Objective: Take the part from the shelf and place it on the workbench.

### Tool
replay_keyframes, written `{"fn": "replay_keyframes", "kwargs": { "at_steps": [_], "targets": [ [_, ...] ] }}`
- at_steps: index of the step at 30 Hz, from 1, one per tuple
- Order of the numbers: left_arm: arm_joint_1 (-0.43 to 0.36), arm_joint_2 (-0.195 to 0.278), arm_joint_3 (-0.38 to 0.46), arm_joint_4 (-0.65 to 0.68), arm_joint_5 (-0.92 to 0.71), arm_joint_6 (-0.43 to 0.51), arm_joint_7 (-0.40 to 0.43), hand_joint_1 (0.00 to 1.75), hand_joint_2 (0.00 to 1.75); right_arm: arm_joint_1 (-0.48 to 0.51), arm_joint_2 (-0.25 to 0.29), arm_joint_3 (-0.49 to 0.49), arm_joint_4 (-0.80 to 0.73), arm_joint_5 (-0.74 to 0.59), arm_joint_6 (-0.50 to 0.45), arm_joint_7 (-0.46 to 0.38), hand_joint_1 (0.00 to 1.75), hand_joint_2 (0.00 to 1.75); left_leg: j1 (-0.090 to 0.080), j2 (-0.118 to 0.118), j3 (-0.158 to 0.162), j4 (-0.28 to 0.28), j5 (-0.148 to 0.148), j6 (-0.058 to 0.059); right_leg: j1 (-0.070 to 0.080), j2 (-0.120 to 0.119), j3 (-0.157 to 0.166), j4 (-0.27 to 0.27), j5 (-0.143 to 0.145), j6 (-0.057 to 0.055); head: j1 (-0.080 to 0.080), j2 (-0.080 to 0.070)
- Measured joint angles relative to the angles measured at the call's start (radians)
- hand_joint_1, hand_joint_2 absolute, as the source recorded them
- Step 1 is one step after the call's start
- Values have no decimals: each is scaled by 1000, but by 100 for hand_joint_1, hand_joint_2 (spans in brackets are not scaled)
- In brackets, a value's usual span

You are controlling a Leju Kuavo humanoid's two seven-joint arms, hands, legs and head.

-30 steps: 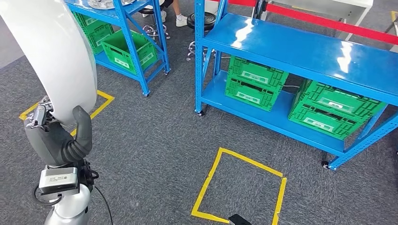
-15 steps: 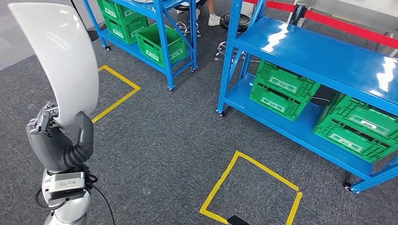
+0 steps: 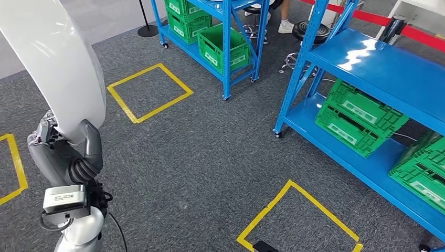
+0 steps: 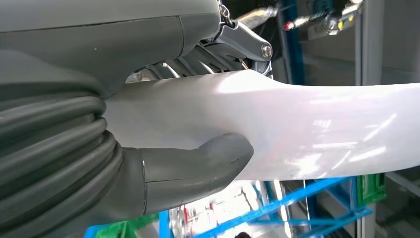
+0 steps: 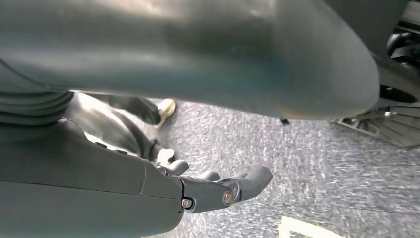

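Note:
The part point(image 3: 52, 63) is a large, smooth, white curved shell that stands up at the left of the head view. My left hand point(image 3: 65, 157) grips its lower end, with the thumb lying across the front of the shell. In the left wrist view the part point(image 4: 322, 129) runs across the picture, and the thumb point(image 4: 198, 163) presses on its near face while darker fingers clamp the far side. My right hand point(image 5: 148, 193) hangs over the grey carpet with its fingers apart and nothing in it.
A blue rack point(image 3: 378, 63) with a bare top and green crates point(image 3: 359, 118) below stands at the right. A second blue rack point(image 3: 225, 31) with green crates is farther back. Yellow tape squares point(image 3: 149, 92) point(image 3: 299, 215) mark the carpet. A person's shoe point(image 3: 286, 23) shows behind.
The whole picture has shifted: the camera has turned, so the racks and tape squares slid to the right. My left hand still holds the white part the same way.

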Motion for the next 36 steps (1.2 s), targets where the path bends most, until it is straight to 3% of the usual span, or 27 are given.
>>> {"fn": "replay_keyframes", "kwargs": {
  "at_steps": [1, 3, 5, 7, 8, 9, 10, 13, 14, 16, 17, 18, 19, 21, 23, 24, 26, 28, 30, 31, 32, 33, 34, 36],
  "targets": [
    [2, 5, -2, -12, 28, -11, 0, 175, 175, -1, 0, 1, 0, 0, 4, 1, 0, 0, 2, -6, -4, -2, 3, -7, 0, -12, -1, -2, 3, -7, 0, 0],
    [4, 21, -11, -43, 70, -19, -1, 175, 175, -4, 0, 6, 0, 0, 13, 5, 0, 0, 0, 31, -20, 20, -10, -15, -1, -37, 1, -8, 9, -24, -3, 0],
    [6, 38, -27, -66, 77, -6, -2, 175, 175, -2, 0, 8, 0, -3, 15, 7, 0, 0, -3, 99, -66, 118, -67, -20, 1, -65, 1, -12, 11, -36, -9, 0],
    [11, 50, -41, -72, 69, 18, -2, 175, 175, 4, -1, 11, 0, -8, 16, 7, 0, 0, -2, 126, -123, 247, -126, -24, 6, -97, 0, -11, 10, -41, -12, 0],
    [13, 54, -45, -73, 64, 32, -2, 175, 175, 5, -1, 12, 0, -10, 16, 7, 0, 0, -2, 130, -134, 280, -134, -25, 7, -113, 0, -11, 9, -42, -12, 0],
    [15, 58, -48, -73, 60, 50, -2, 175, 175, 6, -1, 14, 0, -13, 16, 7, 0, 0, -2, 133, -126, 275, -125, -25, 8, -127, -1, -11, 9, -42, -12, 0],
    [16, 63, -52, -75, 60, 75, -1, 175, 175, 5, 0, 15, 0, -17, 16, 7, 0, 0, -2, 141, -96, 229, -100, -24, 9, -141, 0, -11, 8, -41, -12, 0],
    [8, 71, -65, -91, 77, 152, -1, 175, 175, 5, 0, 16, 0, -25, 16, 7, 0, 0, -12, 204, 18, 35, -39, -10, 15, -177, 4, -7, 2, -31, -11, 0],
    [4, 73, -68, -97, 81, 168, -2, 175, 175, 5, 0, 16, 0, -27, 15, 7, 0, 0, -15, 213, 32, 7, -36, -4, 17, -187, 5, -6, 1, -26, -10, 0],
    [1, 76, -71, -101, 65, 191, -1, 175, 175, 3, 2, 17, 0, -33, 15, 7, 0, 0, -18, 193, 30, 0, -34, 9, 20, -209, 9, -8, 0, -16, -7, 0],
    [0, 76, -71, -99, 41, 199, 1, 175, 175, 1, 3, 17, 0, -37, 15, 7, 0, 0, -17, 180, 30, -3, -31, 15, 17, -205, 11, -5, -4, -10, -7, 0],
    [-3, 74, -69, -92, 7, 205, 6, 175, 175, 0, 4, 17, 0, -41, 15, 6, 0, 0, -14, 168, 30, -6, -28, 21, 15, -183, 7, 8, -15, -4, -7, 0],
    [-7, 69, -66, -80, -30, 209, 12, 175, 175, 0, 5, 17, 0, -46, 15, 4, 0, 0, -11, 155, 30, -9, -24, 27, 12, -151, -6, 41, -36, 1, -5, 0],
    [-14, 58, -58, -52, -83, 210, 28, 175, 175, 4, 7, 18, 0, -51, 15, -2, 0, 0, -9, 130, 27, -10, -20, 35, 8, -86, -64, 161, -98, 7, 0, 0],
    [-13, 50, -45, -28, -99, 207, 39, 175, 175, 11, 8, 18, 0, -53, 16, -4, 0, 0, -9, 101, 23, -8, -18, 37, 7, -69, -120, 266, -130, 10, 2, 0],
    [-12, 47, -37, -19, -102, 205, 41, 175, 175, 14, 8, 19, 0, -53, 16, -2, 0, 0, -9, 85, 22, -6, -17, 36, 6, -67, -125, 269, -119, 10, 2, 0],
    [-11, 42, -25, -8, -104, 196, 42, 175, 175, 16, 8, 21, 0, -53, 18, 4, 0, 0, -7, 55, 20, -1, -16, 32, 1, -50, -79, 167, -51, 9, 2, 0],
    [-10, 36, -18, -3, -105, 176, 40, 175, 175, 16, 7, 23, 1, -53, 24, 3, 0, 0, -6, 29, 15, 5, -15, 22, -4, -3, -22, 46, -5, 8, 2, 0],
    [-4, 31, -13, -2, -106, 159, 39, 175, 175, 17, 6, 24, 1, -56, 29, -2, 0, 0, -5, 5, 7, 4, -11, 7, -2, 15, -5, 6, 0, 2, 1, 0],
    [1, 30, -10, -1, -106, 155, 38, 175, 175, 17, 5, 24, 1, -58, 31, -2, 0, 0, -3, -7, 3, 2, -7, -1, 1, 2, -5, 3, 3, -4, 1, 0],
    [5, 30, -7, 0, -107, 152, 38, 175, 175, 16, 5, 24, 1, -58, 31, 2, 0, 0, -2, -5, 0, 1, -6, -6, 1, -11, -3, -1, 6, -11, 1, 0],
    [8, 30, -4, 0, -107, 151, 37, 175, 175, 16, 4, 24, 1, -59, 31, 5, 0, 0, -3, 15, -7, 10, -11, -11, 1, -24, -2, -5, 10, -20, 0, 0],
    [9, 30, -2, 0, -107, 149, 35, 175, 175, 16, 4, 24, 1, -59, 32, 7, 0, 0, -4, 47, -22, 39, -29, -14, 1, -39, 0, -10, 12, -28, -2, 0],
    [12, 28, 2, 0, -107, 137, 27, 175, 175, 19, 3, 24, 2, -63, 33, 8, 0, 0, -6, 112, -75, 154, -91, -18, 4, -69, 0, -13, 13, -38, -6, 0]
  ]
}}
